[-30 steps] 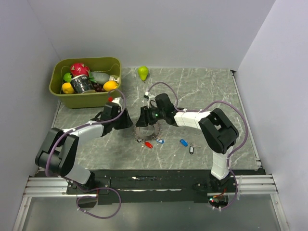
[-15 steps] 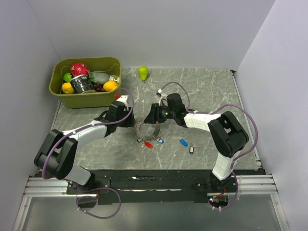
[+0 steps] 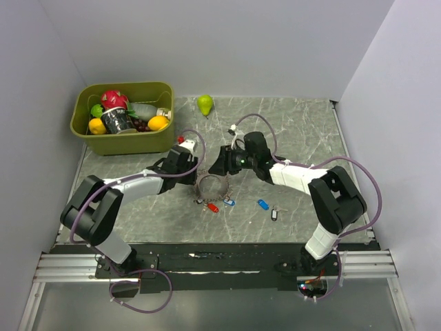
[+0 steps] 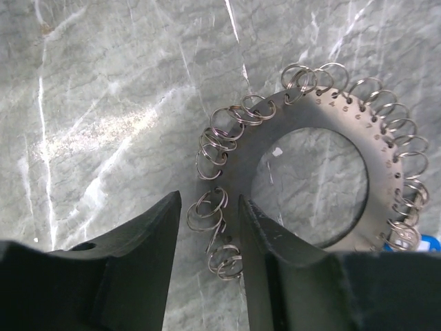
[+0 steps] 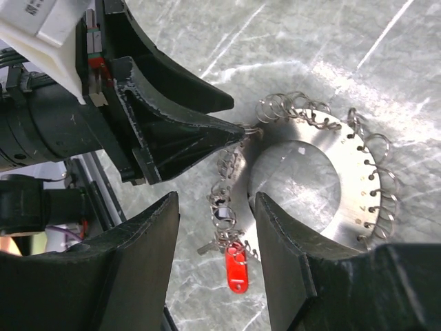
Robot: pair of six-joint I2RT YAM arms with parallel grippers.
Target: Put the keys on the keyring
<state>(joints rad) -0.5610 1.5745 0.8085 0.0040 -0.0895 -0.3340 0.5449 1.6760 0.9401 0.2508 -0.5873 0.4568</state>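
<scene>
The keyring (image 3: 212,185) is a flat grey metal disc with a wide hole and small split rings all round its rim, lying on the marble table. In the left wrist view its rim (image 4: 241,179) runs between the fingers of my left gripper (image 4: 210,207), which is open and straddles a few split rings. My right gripper (image 5: 216,200) is open above the opposite rim; a red-tagged key (image 5: 236,269) lies on the table at the ring's near rim. From above, the left gripper (image 3: 198,175) and right gripper (image 3: 220,172) flank the ring. A blue-tagged key (image 3: 262,204) and a dark-tagged key (image 3: 274,215) lie loose to the right.
A green bin (image 3: 83,110) full of fruit stands at the back left. A pear (image 3: 204,103) lies near the back wall. Another blue tag (image 3: 229,203) and the red tag (image 3: 212,207) sit at the ring's near rim. White walls enclose the table.
Both grippers have shifted right a little, and the right one has risen higher above the ring. The left gripper now straddles its rim, with its jaws a little narrower than before.
</scene>
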